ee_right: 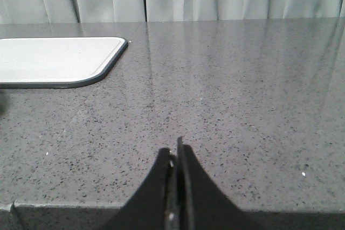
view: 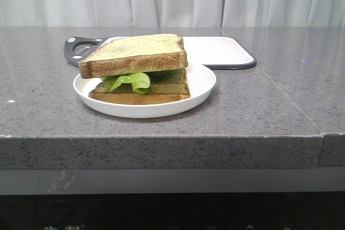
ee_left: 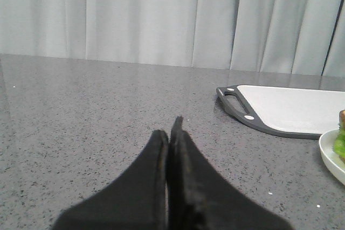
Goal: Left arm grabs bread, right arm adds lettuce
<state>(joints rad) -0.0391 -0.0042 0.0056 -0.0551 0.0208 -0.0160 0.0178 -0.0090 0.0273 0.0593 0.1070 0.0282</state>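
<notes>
While both grippers — left gripper (ee_left: 171, 133), right gripper (ee_right: 176, 152) — sit jaws together, empty, bread (view: 135, 55) tops lettuce (view: 132, 81) on plate (view: 202, 87) (looks done); tilted slice could slide off if bumped.

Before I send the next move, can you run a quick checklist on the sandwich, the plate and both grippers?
1. Thick pale-yellow toast slice on top of stack: ok.
2. Ruffled light-green lettuce leaf between the slices, front edge poking out: ok.
3. Thinner darker toast slice flat at the bottom: ok.
4. Round white plate wholly on grey counter: ok.
5. Left gripper shut, empty, away from plate: ok.
6. Right gripper shut, empty: ok.
</notes>
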